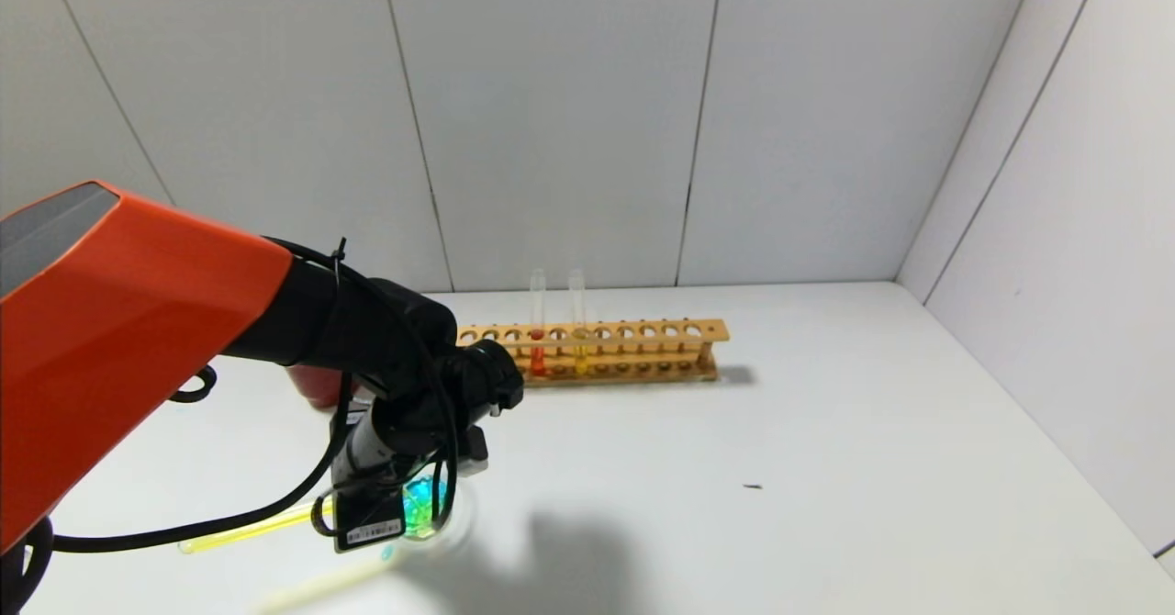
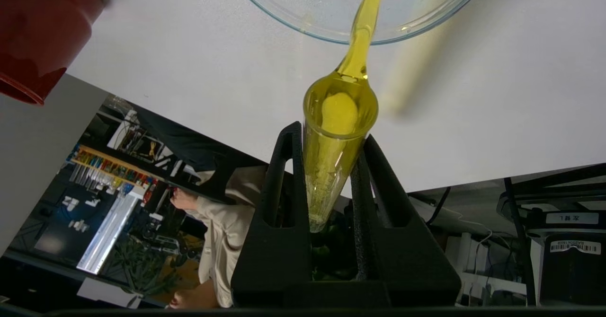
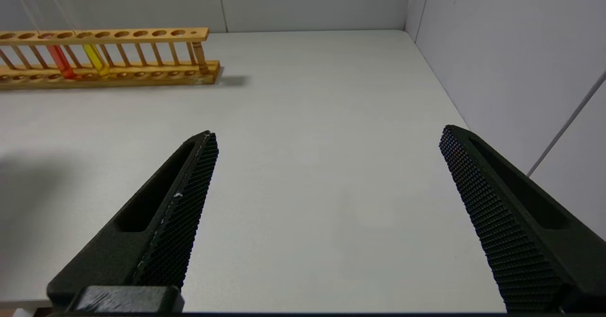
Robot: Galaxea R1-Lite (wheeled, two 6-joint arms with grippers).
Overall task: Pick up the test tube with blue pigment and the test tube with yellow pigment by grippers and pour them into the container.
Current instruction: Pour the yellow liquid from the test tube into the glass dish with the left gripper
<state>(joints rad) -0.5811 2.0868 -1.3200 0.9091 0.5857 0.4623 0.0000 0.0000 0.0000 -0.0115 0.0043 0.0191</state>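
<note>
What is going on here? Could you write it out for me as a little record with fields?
Left gripper: shut on the test tube with yellow pigment, tilted over the container
Pouring: yellow liquid streams from the tube's mouth into the container
Container contents: blue-green liquid shows inside
Right gripper: open, empty, above bare table
Wooden rack: at the back of the table, holding one red-orange tube and one yellow tube
Red cup: stands beside the container
</note>
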